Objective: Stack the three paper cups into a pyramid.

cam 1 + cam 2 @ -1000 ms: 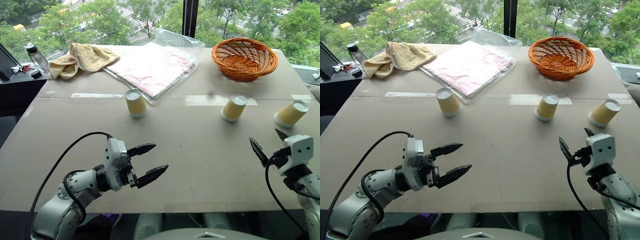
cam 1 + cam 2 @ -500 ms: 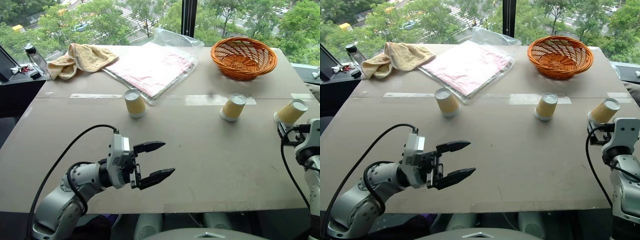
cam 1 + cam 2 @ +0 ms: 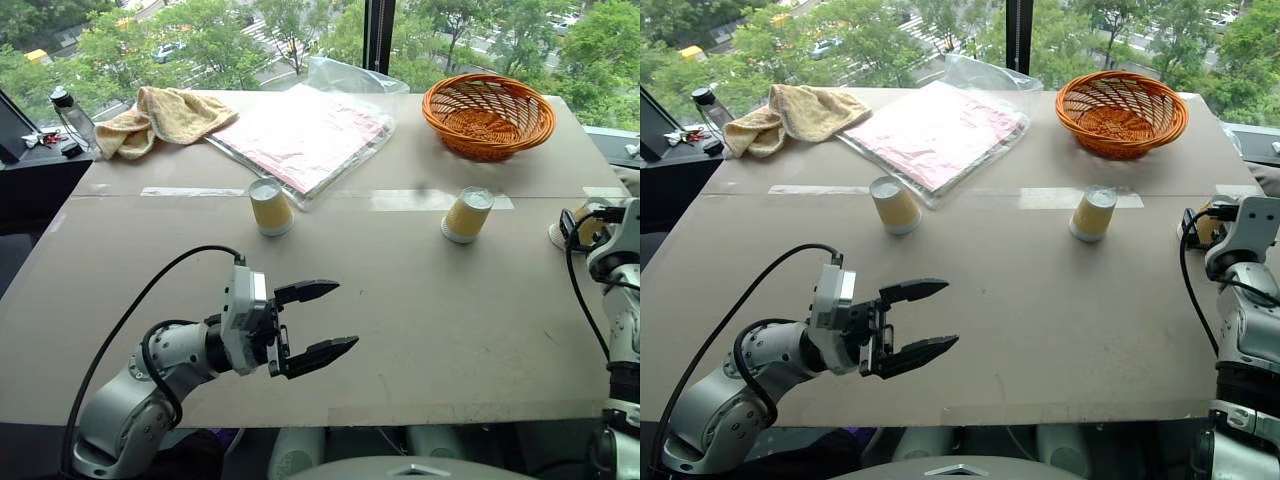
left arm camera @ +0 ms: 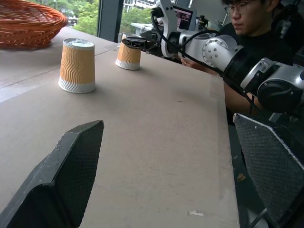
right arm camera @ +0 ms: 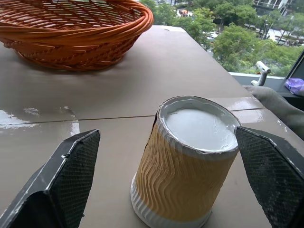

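A large window with green trees outside is being seen beyond the far edge of a wide grey-beige tabletop (image 3: 400, 300), across which strips of clear tape are running. At the far left corner a yellow towel (image 3: 165, 115) is lying crumpled, and beside it, toward the middle of the far edge, a pink sheet in a clear plastic sleeve (image 3: 305, 135) is lying flat. An orange wicker basket (image 3: 488, 115) is sitting near the far right corner. A dark side surface with a bottle (image 3: 70, 112) is standing just off the tabletop's left edge.

The three paper cups are all standing upside down in a row across the middle: the left cup (image 3: 270, 206) just beside the near corner of the plastic sleeve, the middle cup (image 3: 467, 215) in front of the basket, and the right cup (image 5: 187, 159) at the right edge.

The left gripper (image 3: 318, 322) is being held over the near part of the tabletop, jaws wide and empty. The right gripper (image 4: 137, 42) is being held at the right cup, its jaws wide on either side and apart from it. A person (image 4: 249, 23) is sitting past the right edge.
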Tool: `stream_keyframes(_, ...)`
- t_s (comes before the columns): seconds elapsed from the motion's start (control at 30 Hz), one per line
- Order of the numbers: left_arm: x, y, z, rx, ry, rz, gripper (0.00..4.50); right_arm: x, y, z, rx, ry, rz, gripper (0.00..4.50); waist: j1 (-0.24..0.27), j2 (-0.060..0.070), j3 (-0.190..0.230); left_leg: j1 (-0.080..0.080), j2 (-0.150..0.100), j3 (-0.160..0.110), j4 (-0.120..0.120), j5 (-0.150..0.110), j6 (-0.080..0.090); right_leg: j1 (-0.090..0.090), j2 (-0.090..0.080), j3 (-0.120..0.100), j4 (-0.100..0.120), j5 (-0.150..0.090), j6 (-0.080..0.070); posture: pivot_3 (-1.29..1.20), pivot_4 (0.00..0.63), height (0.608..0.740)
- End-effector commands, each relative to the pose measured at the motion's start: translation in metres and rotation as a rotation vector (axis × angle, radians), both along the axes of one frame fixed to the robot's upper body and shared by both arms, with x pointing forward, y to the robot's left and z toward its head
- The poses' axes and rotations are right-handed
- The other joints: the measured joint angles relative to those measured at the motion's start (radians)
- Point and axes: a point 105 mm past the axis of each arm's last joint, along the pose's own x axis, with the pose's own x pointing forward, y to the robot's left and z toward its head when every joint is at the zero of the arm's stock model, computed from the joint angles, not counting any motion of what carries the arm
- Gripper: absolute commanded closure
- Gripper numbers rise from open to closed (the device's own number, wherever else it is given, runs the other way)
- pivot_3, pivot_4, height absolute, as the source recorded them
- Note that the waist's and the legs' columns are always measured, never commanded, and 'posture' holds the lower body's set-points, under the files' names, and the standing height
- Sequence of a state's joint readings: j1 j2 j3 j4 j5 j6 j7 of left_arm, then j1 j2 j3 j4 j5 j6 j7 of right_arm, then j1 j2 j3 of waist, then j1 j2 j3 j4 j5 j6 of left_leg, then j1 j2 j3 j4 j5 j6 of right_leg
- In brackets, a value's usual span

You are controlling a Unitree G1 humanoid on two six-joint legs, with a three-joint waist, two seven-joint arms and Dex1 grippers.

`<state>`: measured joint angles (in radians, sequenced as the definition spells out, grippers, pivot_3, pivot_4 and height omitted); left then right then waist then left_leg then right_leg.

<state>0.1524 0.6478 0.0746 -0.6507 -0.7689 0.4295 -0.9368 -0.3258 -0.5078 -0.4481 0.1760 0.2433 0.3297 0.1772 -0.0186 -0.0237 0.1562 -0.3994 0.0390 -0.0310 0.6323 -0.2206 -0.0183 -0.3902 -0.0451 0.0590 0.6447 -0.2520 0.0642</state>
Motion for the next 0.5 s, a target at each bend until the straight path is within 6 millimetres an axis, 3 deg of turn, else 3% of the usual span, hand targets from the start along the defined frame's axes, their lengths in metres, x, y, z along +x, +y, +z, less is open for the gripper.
stream_keyframes(0.03, -0.002, -0.003, 0.01, -0.014, -0.046, -0.015, 0.0, 0.007, -0.016, 0.007, -0.022, -0.01, -0.036, 0.03, -0.001, 0.0, 0.0, 0.0, 0.0, 0.0, 0.0, 0.0, 0.0, 0.0, 0.0, 0.0, 0.0, 0.0, 0.0, 0.0, 0.15, 0.74)
stream_keyframes(0.13, -0.002, -0.003, 0.01, -0.011, -0.049, -0.008, 0.0, 0.012, -0.021, 0.007, -0.038, 0.002, -0.03, 0.88, -0.002, 0.0, 0.0, 0.0, 0.0, 0.0, 0.0, 0.0, 0.0, 0.0, 0.0, 0.0, 0.0, 0.0, 0.0, 0.0, 0.15, 0.74)
stream_keyframes(0.23, -0.002, -0.002, 0.01, -0.01, -0.051, 0.005, 0.0, 0.014, -0.029, 0.005, -0.038, 0.027, -0.03, 2.47, -0.003, 0.0, 0.0, 0.0, 0.0, 0.0, 0.0, 0.0, 0.0, 0.0, 0.0, 0.0, 0.0, 0.0, 0.0, 0.0, 0.15, 0.74)
stream_keyframes(0.4, -0.003, -0.001, 0.008, -0.009, -0.05, 0.012, 0.0, 0.013, -0.034, 0.006, -0.04, 0.027, -0.033, 4.34, -0.012, -0.001, -0.001, 0.001, 0.0, 0.0, 0.0, 0.0, 0.0, 0.0, 0.0, 0.001, 0.0, 0.0, 0.0, 0.0, 0.15, 0.74)
stream_keyframes(0.5, -0.002, 0.0, 0.008, -0.01, -0.051, 0.019, 0.0, 0.012, -0.035, 0.009, -0.042, 0.015, -0.028, 4.44, -0.012, -0.001, -0.001, 0.001, 0.0, 0.0, 0.0, 0.0, 0.0, 0.002, 0.0, 0.0, 0.0, 0.0, 0.0, 0.0, 0.15, 0.74)
